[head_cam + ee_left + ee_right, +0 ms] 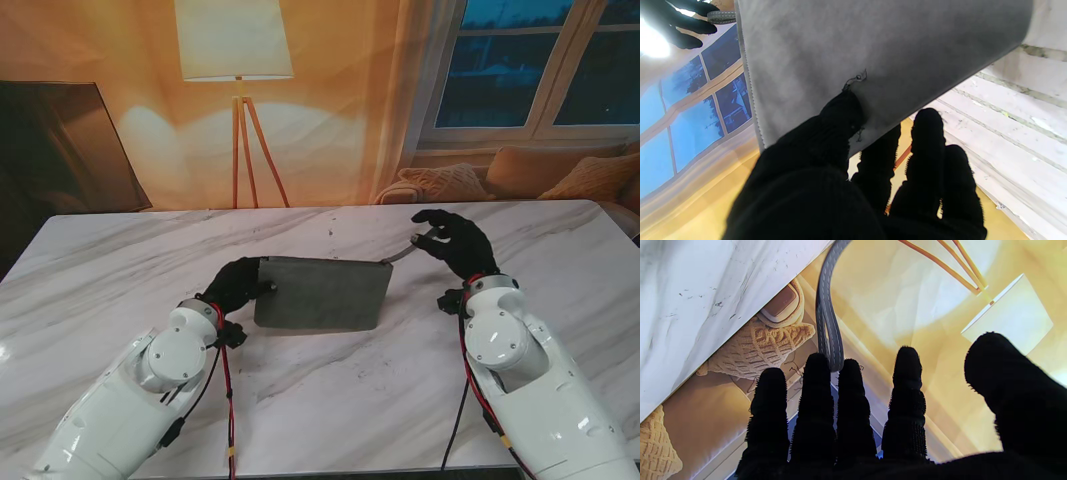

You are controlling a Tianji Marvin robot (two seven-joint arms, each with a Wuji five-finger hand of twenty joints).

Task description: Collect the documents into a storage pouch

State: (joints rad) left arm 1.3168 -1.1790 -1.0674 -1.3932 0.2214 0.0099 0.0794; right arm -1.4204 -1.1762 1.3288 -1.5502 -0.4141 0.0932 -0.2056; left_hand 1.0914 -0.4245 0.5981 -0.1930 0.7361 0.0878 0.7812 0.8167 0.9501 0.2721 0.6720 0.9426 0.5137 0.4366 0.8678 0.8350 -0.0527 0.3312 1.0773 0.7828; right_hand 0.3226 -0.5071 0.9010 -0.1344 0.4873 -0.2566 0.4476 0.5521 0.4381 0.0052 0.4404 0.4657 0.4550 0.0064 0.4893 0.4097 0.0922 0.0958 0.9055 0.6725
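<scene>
A flat grey felt pouch point(320, 293) is held over the middle of the marble table point(330, 400). My left hand point(237, 285) grips its left edge. In the left wrist view the thumb point(840, 116) presses one face of the pouch point(873, 50) and the other fingers lie behind it. A grey stitched strap point(402, 252) leaves the pouch's far right corner. My right hand point(455, 243) is open at the end of that strap. In the right wrist view the strap point(828, 306) runs down between two fingers point(816, 380). I see no documents in any view.
Beyond the table's far edge stand a floor lamp point(236, 60), a sofa with cushions point(520, 175) and a window. A dark panel point(60, 150) leans at the far left. Both forearms rise from the near corners.
</scene>
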